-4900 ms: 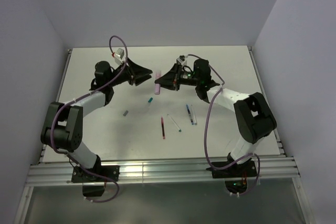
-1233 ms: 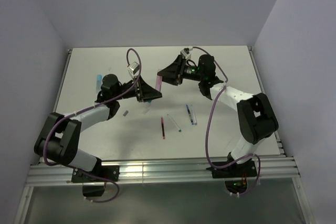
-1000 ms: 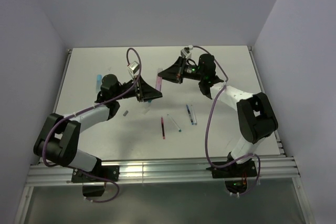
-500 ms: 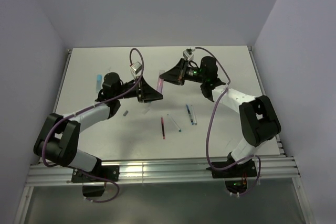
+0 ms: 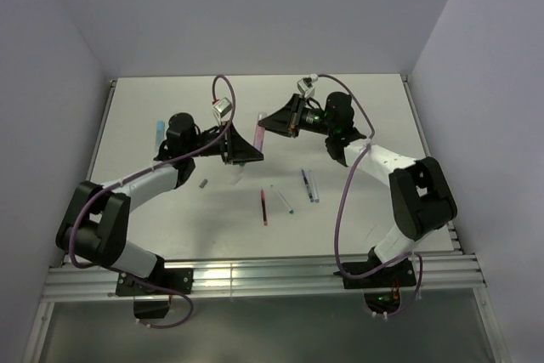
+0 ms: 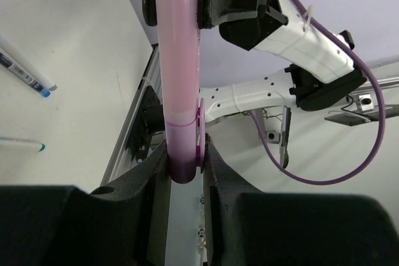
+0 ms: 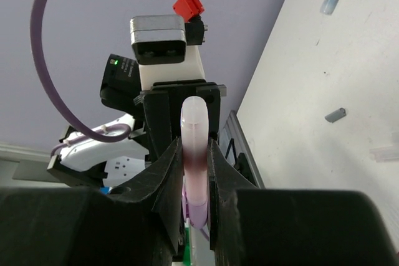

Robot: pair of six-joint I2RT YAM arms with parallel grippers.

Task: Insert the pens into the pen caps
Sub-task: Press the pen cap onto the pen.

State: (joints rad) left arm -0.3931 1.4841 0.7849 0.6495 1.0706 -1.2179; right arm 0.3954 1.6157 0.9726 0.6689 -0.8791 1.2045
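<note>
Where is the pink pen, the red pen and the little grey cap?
pink pen (image 6: 177, 48), left wrist view, middle of its barrel.
red pen (image 5: 263, 208), top external view, middle of its length.
grey cap (image 5: 203, 183), top external view, its centre.

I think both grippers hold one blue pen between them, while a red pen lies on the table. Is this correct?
Not quite. The pen held between the left gripper and the right gripper is a pink pen, not a blue one; both wrist views show this. The rest stands: a red pen lies on the table.
</note>
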